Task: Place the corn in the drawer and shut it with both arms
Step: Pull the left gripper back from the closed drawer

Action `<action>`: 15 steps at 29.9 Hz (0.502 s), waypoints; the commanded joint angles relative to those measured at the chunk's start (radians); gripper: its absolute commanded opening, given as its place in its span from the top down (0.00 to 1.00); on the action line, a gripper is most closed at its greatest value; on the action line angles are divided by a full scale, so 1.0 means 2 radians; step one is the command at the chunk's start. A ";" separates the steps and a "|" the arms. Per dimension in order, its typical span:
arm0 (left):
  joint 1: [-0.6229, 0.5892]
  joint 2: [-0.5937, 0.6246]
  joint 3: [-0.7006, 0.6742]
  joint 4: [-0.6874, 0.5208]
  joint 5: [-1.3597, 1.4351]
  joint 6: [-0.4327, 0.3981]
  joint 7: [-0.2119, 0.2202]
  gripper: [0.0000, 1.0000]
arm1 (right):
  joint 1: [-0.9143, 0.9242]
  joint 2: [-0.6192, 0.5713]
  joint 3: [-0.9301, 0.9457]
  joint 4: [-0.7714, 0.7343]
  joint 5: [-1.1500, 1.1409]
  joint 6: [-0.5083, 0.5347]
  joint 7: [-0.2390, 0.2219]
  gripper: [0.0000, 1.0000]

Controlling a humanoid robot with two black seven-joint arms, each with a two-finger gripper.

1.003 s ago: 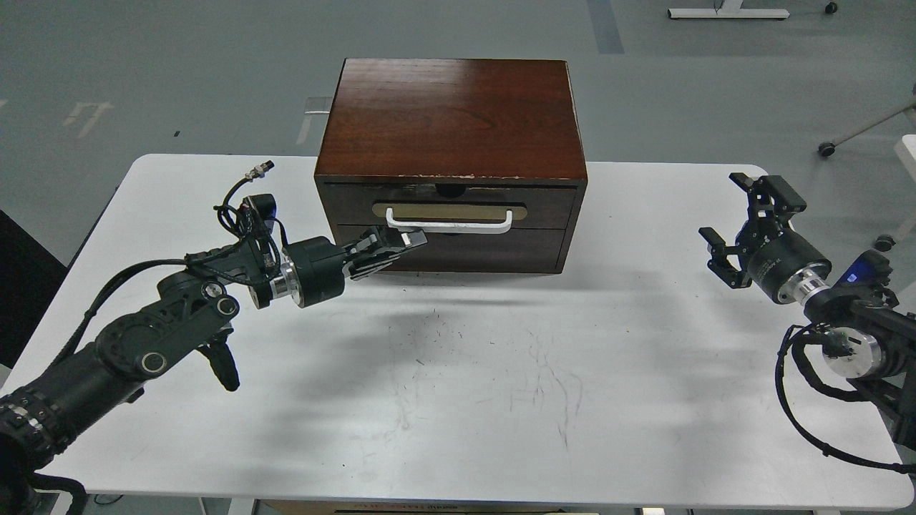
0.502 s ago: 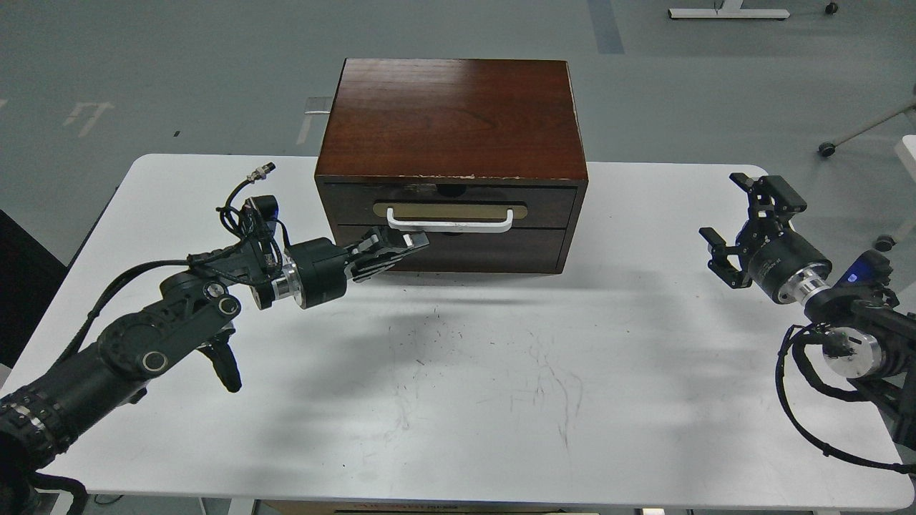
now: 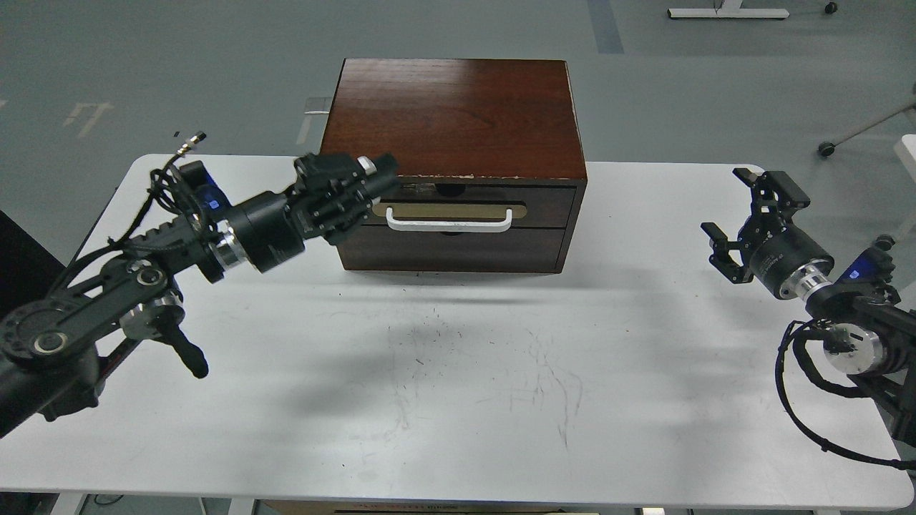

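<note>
The drawer is pushed flush into the dark reddish-brown cabinet, with its white bar handle on a tan oval plate. The corn is out of view. My left gripper hangs in front of the cabinet's upper left front corner, just left of the handle. Its dark fingers overlap, so I cannot tell whether they are apart. My right gripper is open and empty, above the table's right side and well clear of the cabinet.
The cabinet stands at the back middle of the white table. A plain handleless panel sits below the drawer. Grey floor lies beyond, with chair wheels at the far right.
My left gripper has risen and pulled back to the left, from just under the handle to the cabinet's upper left front corner. The right gripper has shifted very slightly. The drawer has stayed shut.
</note>
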 commanded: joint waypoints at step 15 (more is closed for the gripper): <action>0.108 0.029 -0.028 0.080 -0.138 0.016 0.011 0.00 | 0.000 0.038 0.021 0.002 0.001 0.000 0.000 0.00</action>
